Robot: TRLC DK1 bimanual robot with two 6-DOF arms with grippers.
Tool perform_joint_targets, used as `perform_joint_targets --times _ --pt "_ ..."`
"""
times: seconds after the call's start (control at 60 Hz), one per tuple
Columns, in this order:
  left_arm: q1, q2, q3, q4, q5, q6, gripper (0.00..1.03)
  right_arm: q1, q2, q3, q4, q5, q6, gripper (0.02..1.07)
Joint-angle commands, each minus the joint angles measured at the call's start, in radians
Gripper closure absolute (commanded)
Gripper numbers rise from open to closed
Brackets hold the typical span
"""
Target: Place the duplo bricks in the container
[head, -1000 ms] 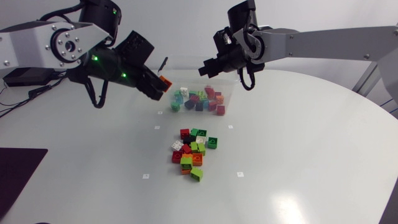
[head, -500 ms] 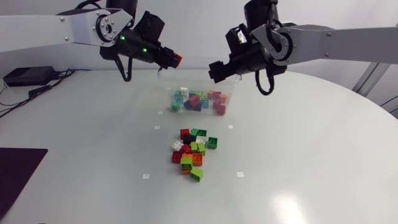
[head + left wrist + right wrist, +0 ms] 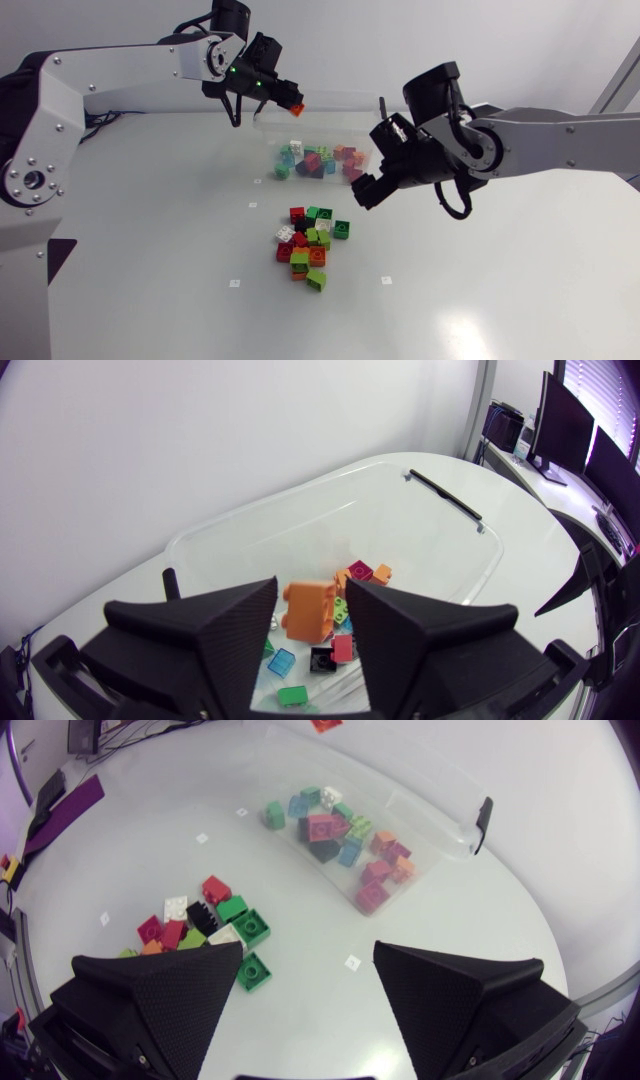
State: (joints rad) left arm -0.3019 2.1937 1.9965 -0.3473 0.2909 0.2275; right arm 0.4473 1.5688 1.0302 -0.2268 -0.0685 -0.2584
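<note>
My left gripper clamped on orange brick; long axis pointing ahead of gripper, slightly tilted; container directly beneath. My right gripper spread, empty; loose bricks ahead of it.

The container is clear, glossy plastic, the duplo bricks are smooth, shiny moulded plastic, the table is smooth white with a soft sheen, and the right gripper has matt black, finely grained fingers.

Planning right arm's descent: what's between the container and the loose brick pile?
Nothing: bare table between container and brick pile, seen in head and right wrist views.
</note>
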Motion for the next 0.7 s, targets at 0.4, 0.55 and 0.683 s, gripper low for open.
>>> perform_joint_targets --times 0.4,0.55,0.683 --pt "0.03 -0.316 -0.383 -0.078 0.03 0.245 0.05 -0.018 0.197 -0.016 -0.009 -0.175 -0.315 0.13" --pt "0.027 -0.466 -0.601 -0.085 0.056 0.395 0.05 -0.018 0.269 0.018 -0.019 -0.194 -0.358 0.13" --pt "0.026 -0.558 -0.719 -0.127 0.074 0.492 0.05 -0.019 0.315 0.048 -0.02 -0.212 -0.387 0.13"
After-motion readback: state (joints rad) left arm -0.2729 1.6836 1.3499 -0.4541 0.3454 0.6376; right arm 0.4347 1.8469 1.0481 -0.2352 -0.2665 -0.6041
